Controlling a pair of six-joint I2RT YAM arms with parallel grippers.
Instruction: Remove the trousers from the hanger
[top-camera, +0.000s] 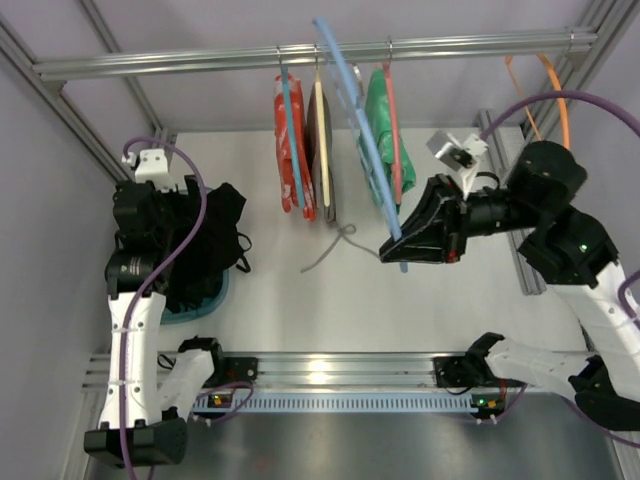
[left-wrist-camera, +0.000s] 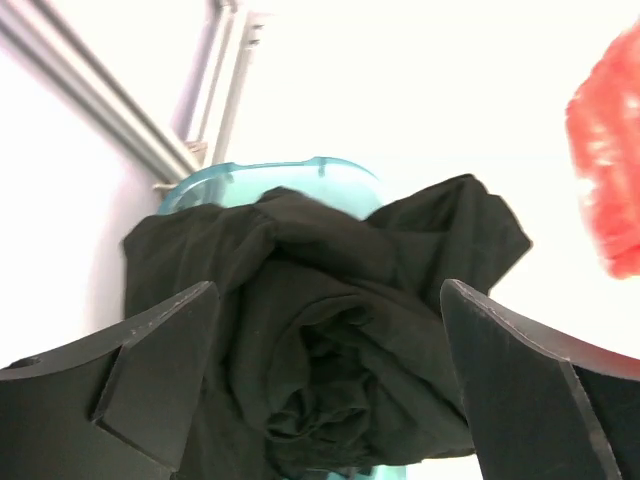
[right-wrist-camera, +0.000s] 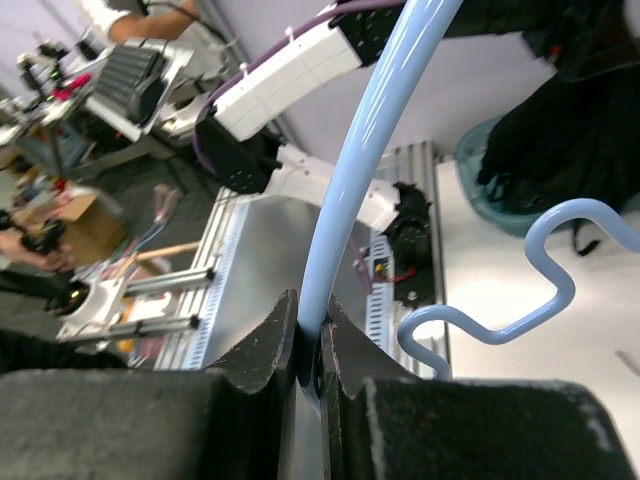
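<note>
top external view, starting at 9 o'clock: the left gripper (top-camera: 165, 225) hangs over the black soft fabric trousers (top-camera: 215, 235). they lie bunched in a heap in a round teal plastic tub (top-camera: 205, 308) on the white table (top-camera: 400, 310). the left wrist view looks down on that heap. the two dark fingers stand spread wide, one at each side of the folds, with nothing pinched between them. whether their tips brush the cloth i cannot tell. so the trousers sit directly under this hand, and the left arm is much the nearer of the two.

at 12 o'clock a metal rail (top-camera: 300, 55) carries a red garment (top-camera: 290, 150) and a green garment (top-camera: 380, 135).

toward 3 o'clock the right gripper (top-camera: 398, 248) is clamped tight on the slim light blue plastic hanger (top-camera: 350, 110). the right wrist view shows its fingers pressed against the bar from both sides. the hanger's long axis runs from 11 o'clock, up across the rail, down to 5 o'clock at the grip, and it bears no cloth. whether its top end hangs on the rail i cannot tell. the trousers are well apart from it, out at its 9 o'clock.

judging from this, garment and hanger are already separated. the left hand's next move probably needs only a straight lift clear of the heap, without snagging the folds.
</note>
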